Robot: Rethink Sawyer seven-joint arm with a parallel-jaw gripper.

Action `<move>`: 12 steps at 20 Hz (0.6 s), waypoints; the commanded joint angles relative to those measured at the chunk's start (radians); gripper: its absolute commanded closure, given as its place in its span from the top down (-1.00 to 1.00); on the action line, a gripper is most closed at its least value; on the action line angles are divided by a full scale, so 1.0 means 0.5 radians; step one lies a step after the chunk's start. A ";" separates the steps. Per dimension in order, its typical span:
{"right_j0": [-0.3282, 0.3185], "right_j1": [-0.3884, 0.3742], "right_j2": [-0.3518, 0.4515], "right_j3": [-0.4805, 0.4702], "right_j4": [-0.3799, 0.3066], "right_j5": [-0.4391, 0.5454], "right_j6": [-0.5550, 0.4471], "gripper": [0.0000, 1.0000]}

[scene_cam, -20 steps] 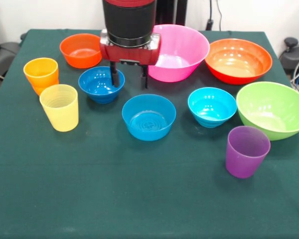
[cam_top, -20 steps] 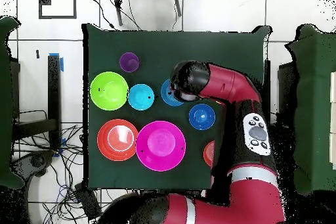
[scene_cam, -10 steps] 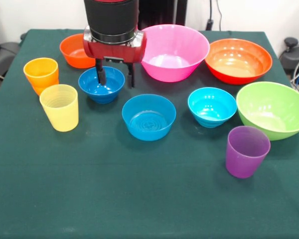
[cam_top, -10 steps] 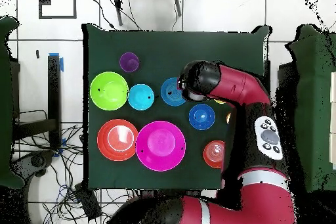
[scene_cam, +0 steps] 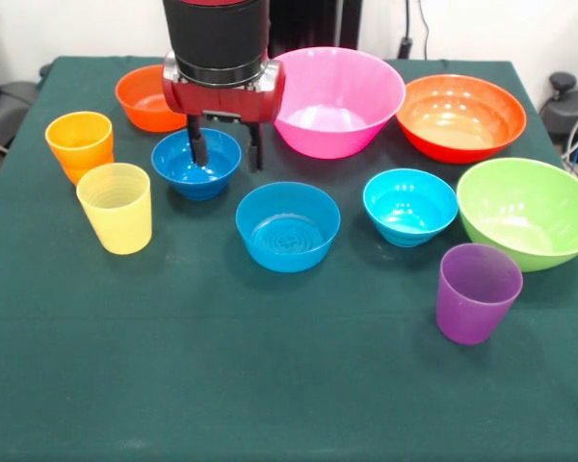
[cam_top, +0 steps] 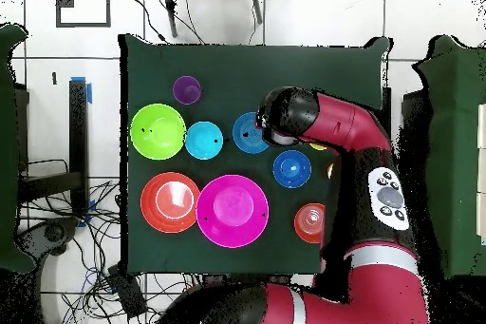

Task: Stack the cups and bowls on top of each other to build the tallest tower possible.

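Observation:
My gripper (scene_cam: pixel 226 154) is open and high above the table, near the dark blue small bowl (scene_cam: pixel 196 164). Neither finger (scene_cam: pixel 198 147) is inside the bowl. The orange cup (scene_cam: pixel 80 142) and yellow cup (scene_cam: pixel 116 207) stand to the left of it. The mid-blue bowl (scene_cam: pixel 287 226) and cyan bowl (scene_cam: pixel 409 205) sit mid-table, and the purple cup (scene_cam: pixel 477 292) is front right. A small orange-red bowl (scene_cam: pixel 152 96) is at the back left. Every piece stands alone, so no tower shows. In the overhead view the arm (cam_top: pixel 332 130) hides the gripper.
Three large bowls line the back and right: pink (scene_cam: pixel 337 101), orange-red (scene_cam: pixel 459 115) and lime green (scene_cam: pixel 528 212). The green cloth's front strip (scene_cam: pixel 270 385) holds nothing. In the overhead view, chairs and cables surround the table (cam_top: pixel 142 54).
Over the last second the gripper moved left from beside the pink bowl and came near the dark blue bowl. It has barely shifted in the last half second.

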 commanded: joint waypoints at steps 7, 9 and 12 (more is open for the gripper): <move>-0.055 0.058 0.236 -0.043 -0.189 0.223 -0.342 1.00; -0.067 0.060 0.241 -0.044 -0.217 0.192 -0.372 1.00; -0.045 0.042 0.210 -0.052 -0.274 0.162 -0.368 1.00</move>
